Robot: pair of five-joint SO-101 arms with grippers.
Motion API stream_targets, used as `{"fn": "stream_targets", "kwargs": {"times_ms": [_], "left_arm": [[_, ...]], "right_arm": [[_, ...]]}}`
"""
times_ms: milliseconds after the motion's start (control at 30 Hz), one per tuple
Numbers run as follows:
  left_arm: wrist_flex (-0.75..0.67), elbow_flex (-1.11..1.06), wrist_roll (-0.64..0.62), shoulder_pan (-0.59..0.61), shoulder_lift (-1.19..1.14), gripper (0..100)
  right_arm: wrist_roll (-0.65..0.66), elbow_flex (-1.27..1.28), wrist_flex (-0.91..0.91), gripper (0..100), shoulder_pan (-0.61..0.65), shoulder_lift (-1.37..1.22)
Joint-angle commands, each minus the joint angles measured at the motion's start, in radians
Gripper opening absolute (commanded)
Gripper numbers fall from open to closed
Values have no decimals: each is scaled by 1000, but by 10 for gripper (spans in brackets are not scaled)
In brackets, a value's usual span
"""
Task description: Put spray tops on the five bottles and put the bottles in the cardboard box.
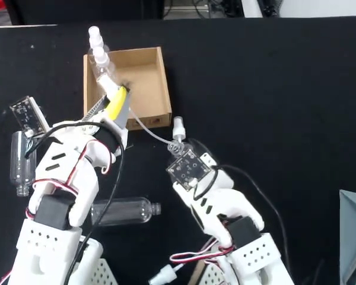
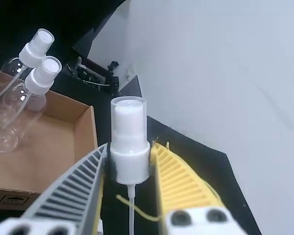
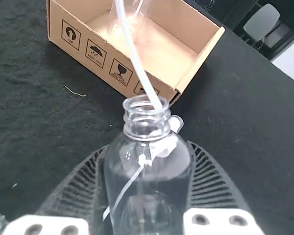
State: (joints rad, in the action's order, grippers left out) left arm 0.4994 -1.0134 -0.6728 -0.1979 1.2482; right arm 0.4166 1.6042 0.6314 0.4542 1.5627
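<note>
Spray top (image 2: 130, 147) is sitting clamped in the left pincer (image 2: 130, 152) above the cardboard box (image 1: 165, 83). Its dip tube (image 3: 130, 49) is slanting toward 4 o'clock into the open neck of the bottle (image 3: 147, 176). The right pincer (image 3: 147, 152) is gripping that bottle upright above the table (image 1: 273, 89).

— What's the bottle (image 3: 147, 186) made of?
— Clear, glossy plastic, quite smooth. The spray top (image 2: 129, 122) is white plastic under a see-through cap.
— And the cardboard box (image 3: 103, 63)?
— Matt brown paperboard. The counter (image 3: 39, 112) looks like black, slightly fuzzy cloth.
— The left tool (image 2: 130, 149)?
— Ribbed matt plastic, one side grey, one yellow.
</note>
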Motion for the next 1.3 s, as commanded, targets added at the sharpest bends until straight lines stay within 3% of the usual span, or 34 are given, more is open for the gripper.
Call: {"fn": "stream_targets", "kwargs": {"times_ms": [0,800,1267], "left_arm": [[-23,8,6,-2,17,29],[-20,7,5,33,17,29],[-21,-25,6,-97,14,29]], "right_arm": [[3,-7,-20,120,18,27],[3,-5,-18,120,18,27],[2,-4,-18,120,18,27]]}}
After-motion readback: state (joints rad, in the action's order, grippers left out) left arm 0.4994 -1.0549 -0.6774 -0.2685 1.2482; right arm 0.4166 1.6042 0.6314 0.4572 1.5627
